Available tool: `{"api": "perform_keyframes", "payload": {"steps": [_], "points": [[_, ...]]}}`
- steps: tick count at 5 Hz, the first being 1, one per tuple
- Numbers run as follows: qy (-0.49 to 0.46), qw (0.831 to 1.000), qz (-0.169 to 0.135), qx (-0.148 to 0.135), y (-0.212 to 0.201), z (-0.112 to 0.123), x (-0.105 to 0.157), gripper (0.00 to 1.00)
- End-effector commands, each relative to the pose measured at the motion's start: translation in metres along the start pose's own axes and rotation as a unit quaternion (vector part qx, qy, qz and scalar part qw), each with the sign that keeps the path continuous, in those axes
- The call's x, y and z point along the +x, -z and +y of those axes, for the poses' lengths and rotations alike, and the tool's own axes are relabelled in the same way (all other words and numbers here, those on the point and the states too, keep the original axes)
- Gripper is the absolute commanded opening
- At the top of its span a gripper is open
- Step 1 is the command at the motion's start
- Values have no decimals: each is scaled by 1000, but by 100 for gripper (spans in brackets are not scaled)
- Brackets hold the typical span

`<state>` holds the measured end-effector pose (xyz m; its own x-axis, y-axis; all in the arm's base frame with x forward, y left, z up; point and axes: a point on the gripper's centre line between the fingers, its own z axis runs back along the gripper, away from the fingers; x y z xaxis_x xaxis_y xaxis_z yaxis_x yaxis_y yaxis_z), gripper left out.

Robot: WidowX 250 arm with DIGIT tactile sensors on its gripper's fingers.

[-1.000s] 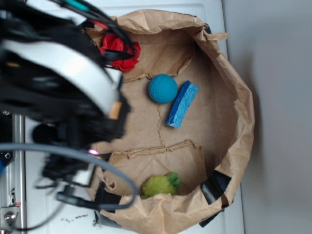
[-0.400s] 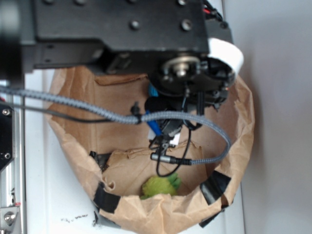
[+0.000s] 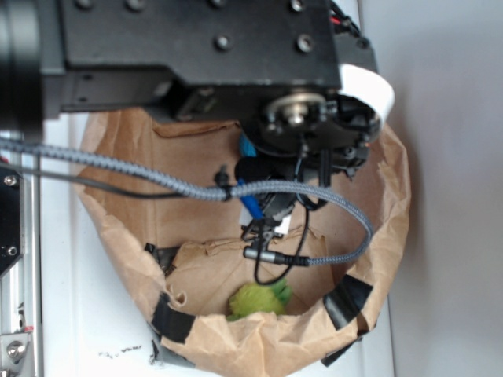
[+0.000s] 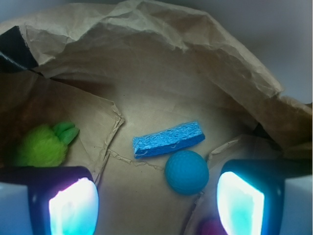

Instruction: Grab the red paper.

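Note:
In the wrist view my gripper (image 4: 156, 205) is open over the floor of the brown paper bag (image 4: 161, 54), with nothing between its glowing fingers (image 4: 73, 208). Only a dim reddish edge of the red paper (image 4: 210, 228) shows at the bottom edge, just inside the right finger. A teal-blue ball (image 4: 186, 172) lies ahead, closer to the right finger. In the exterior view the black arm (image 3: 196, 55) covers the red paper.
A blue sponge (image 4: 167, 139) lies just beyond the ball. A fuzzy green lump (image 4: 41, 146) sits at the left, also seen near the bag's front wall (image 3: 259, 300). The bag's crumpled walls (image 3: 393, 196) ring the floor.
The arm has swung from the left side to over the bag, covering the red paper, ball and sponge in the exterior view. Since 0.4 s ago it has barely shifted.

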<state>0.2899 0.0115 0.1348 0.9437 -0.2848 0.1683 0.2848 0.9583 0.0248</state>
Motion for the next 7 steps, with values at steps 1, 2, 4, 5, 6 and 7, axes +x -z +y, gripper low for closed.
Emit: {"api": "perform_keyframes", "payload": {"steps": [1,2,4,5,6,7], "points": [[11,998,-15,53,18,38,5,100],[18,998,-3,61,22,45,0,100],[31,996,40,78,21,62,-14,100],[44,995,47,73,15,68,-24,100],[46,996,44,70,16,70,-23,100],[51,995,42,68,17,72,-20,100]]}}
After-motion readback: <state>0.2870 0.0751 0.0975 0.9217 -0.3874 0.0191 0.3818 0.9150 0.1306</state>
